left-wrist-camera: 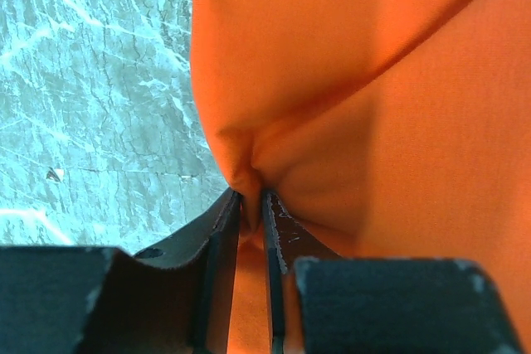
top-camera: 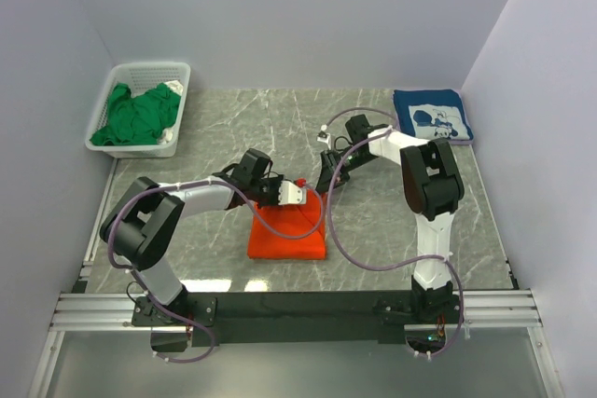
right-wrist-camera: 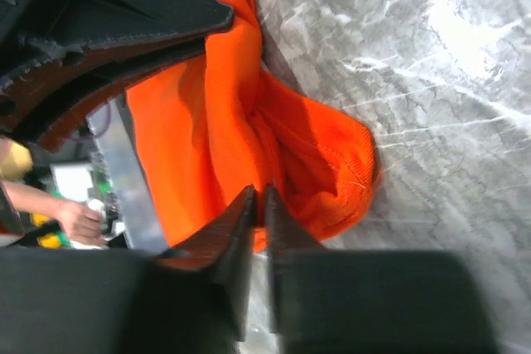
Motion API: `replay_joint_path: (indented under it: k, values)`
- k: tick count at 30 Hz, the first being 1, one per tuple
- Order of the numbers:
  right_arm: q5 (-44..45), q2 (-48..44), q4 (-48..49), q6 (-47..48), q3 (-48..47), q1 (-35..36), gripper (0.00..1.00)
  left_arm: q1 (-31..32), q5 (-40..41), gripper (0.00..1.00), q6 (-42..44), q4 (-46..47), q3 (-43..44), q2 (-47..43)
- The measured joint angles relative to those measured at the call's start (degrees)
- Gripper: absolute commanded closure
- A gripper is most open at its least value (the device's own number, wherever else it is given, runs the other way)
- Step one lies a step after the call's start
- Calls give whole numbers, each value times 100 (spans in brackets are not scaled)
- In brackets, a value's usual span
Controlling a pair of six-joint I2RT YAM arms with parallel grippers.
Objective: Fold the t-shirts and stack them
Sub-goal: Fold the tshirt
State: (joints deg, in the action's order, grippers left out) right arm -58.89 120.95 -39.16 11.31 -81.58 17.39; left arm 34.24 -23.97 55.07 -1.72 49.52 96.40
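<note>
The orange t-shirt (top-camera: 287, 232) lies folded on the marble table, near the middle front. Its far edge is lifted a little. My left gripper (top-camera: 298, 195) sits at that edge, and in the left wrist view its jaws (left-wrist-camera: 251, 198) stand narrow, pinching a fold of orange cloth (left-wrist-camera: 373, 105). My right gripper (top-camera: 326, 180) is just beside it on the right. Its tips (right-wrist-camera: 259, 192) are closed on a bunched corner of the orange cloth (right-wrist-camera: 315, 163). The navy t-shirt (top-camera: 429, 116) with white print lies folded at the back right. The green t-shirt (top-camera: 140, 114) is heaped in the basket.
The white lattice basket (top-camera: 179, 72) stands at the back left against the wall. Walls close in the table on the left, back and right. The two grippers are close together, and the left arm's black fingers (right-wrist-camera: 124, 22) show in the right wrist view.
</note>
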Motion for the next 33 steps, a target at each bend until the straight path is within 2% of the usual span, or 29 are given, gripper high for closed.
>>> replay_joint_path:
  k: [2, 11, 18, 23, 28, 32, 33]
  values:
    - [26, -46, 55, -81, 0, -2, 100, -4, -4, 77, 33, -4, 0, 2]
    - [260, -737, 59, -116, -76, -2, 100, -4, -11, 76, 153, 59, 0, 11]
    - [1049, -442, 138, -120, -116, -2, 100, -131, -31, 76, 90, -57, 140, 85]
    - [1458, 46, 234, -199, -168, -9, 100, -649, -297, 65, -238, -706, 699, 94]
    - [1493, 111, 243, -297, -203, -13, 100, -1311, -802, 60, -811, -1488, 1554, 94]
    - [1499, 111, 245, -302, -210, -13, 100, -1720, -1298, 46, -1274, -2179, 2094, 133]
    - [1499, 111, 247, -308, -210, -13, 100, -1777, -1456, 45, -1419, -2334, 2190, 186]
